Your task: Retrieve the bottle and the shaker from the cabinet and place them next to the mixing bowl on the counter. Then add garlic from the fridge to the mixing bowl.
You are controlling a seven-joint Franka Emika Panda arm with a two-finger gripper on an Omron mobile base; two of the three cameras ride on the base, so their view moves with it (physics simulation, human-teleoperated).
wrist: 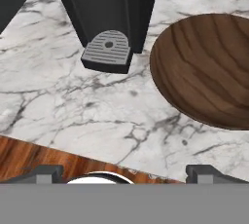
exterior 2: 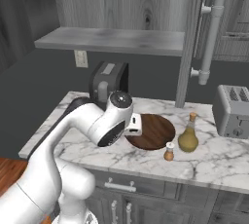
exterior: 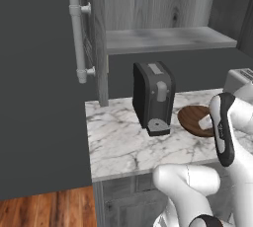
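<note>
Fingertips of the gripper are standing wide apart at the near counter edge, gripping nothing. Beyond them, the marble counter is carrying everything else. Sitting at its back is the dark coffee machine, with the grey toaster well off to the right. Between these 2, the wooden mixing bowl is resting, the bottle standing just beside its right rim and the small shaker near both.

- You see a white bench veined in grey.
- Dark brown wood-grain mixing bowl.
- Black-and-grey coffee machine.
- Amber bottle.
- Silver toaster.
</note>
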